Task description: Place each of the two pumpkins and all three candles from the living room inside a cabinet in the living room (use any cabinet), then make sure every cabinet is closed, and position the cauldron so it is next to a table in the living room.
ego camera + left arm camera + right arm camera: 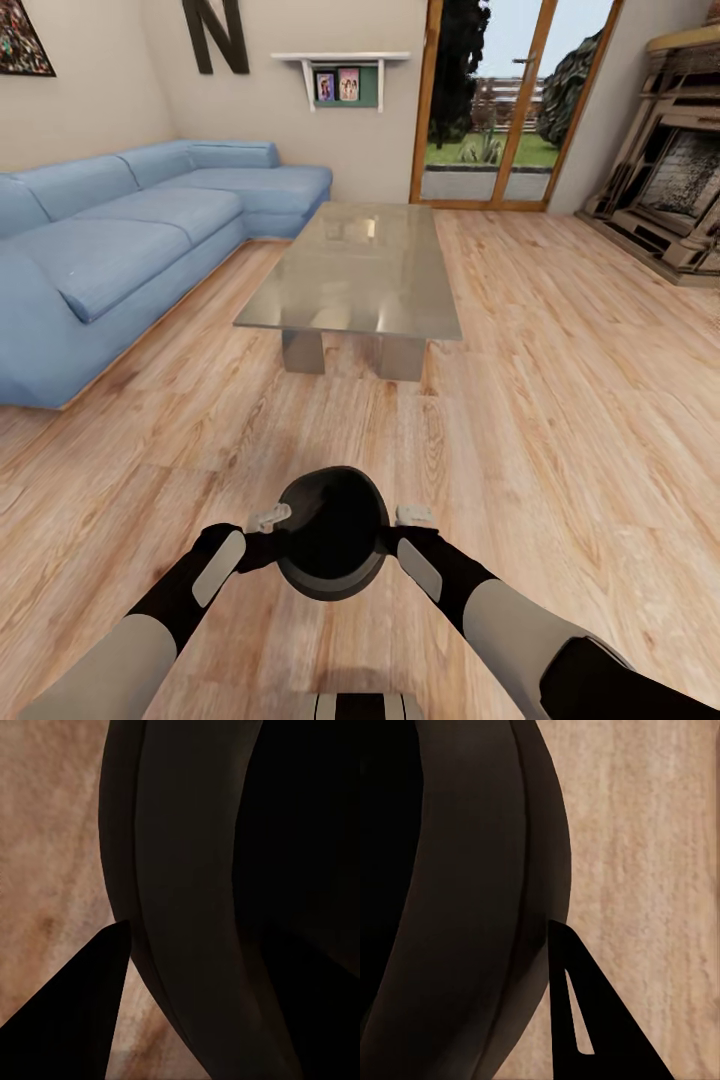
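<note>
The black cauldron (pixel 333 532) sits between my two arms, mouth up, over the wood floor a good way short of the glass-topped table (pixel 350 270). My left gripper (pixel 272 543) grips its left rim and my right gripper (pixel 397 540) grips its right rim. In the left wrist view the cauldron's dark wall (pixel 195 870) runs between the fingers, with one finger (pixel 75 1012) outside it. The right wrist view shows the same wall (pixel 472 870) with one finger (pixel 600 1020) outside; the inner finger is lost in the dark. No pumpkins, candles or cabinet are in view.
A blue corner sofa (pixel 120 250) lines the left side. The cream fireplace (pixel 675 190) stands at the far right. Glass doors (pixel 500 100) and a small wall shelf (pixel 340 80) are behind the table. Open plank floor lies between me and the table.
</note>
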Tool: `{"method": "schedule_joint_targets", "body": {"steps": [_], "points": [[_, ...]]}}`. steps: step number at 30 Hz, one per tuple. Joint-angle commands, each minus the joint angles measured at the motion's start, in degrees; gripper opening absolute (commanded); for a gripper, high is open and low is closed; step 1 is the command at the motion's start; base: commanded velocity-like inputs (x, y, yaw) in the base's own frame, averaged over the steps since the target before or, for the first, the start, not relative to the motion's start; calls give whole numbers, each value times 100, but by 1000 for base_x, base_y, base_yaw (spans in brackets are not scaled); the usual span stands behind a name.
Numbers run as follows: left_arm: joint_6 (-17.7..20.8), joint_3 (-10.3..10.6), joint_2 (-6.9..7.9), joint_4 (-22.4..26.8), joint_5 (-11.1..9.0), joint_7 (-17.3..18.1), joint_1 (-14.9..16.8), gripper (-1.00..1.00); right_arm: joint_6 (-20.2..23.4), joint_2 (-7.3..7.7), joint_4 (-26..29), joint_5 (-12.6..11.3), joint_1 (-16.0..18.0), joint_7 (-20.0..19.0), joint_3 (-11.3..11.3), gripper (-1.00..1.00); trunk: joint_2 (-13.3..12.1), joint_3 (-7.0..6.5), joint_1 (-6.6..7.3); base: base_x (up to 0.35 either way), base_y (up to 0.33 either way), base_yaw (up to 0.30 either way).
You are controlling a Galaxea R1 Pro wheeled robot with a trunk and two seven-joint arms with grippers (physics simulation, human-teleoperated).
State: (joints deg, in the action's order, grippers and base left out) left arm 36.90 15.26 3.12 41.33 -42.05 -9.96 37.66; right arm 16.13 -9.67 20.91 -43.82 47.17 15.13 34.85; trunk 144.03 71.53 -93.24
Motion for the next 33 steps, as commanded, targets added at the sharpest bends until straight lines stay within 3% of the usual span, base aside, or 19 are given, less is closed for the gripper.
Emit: {"method": "schedule_joint_targets", "body": {"steps": [1,33], "points": [[-69,-128,3,7,197,-456,5,-100,22,-33,18,80,2,52,-38,-100,1,-19,4,0,0,0],[-63,-128,6,7,188,-448,5,-100,-143,-23,27,21,2,-15,-45,-100,-42,-728,86,0,0,0]]}}
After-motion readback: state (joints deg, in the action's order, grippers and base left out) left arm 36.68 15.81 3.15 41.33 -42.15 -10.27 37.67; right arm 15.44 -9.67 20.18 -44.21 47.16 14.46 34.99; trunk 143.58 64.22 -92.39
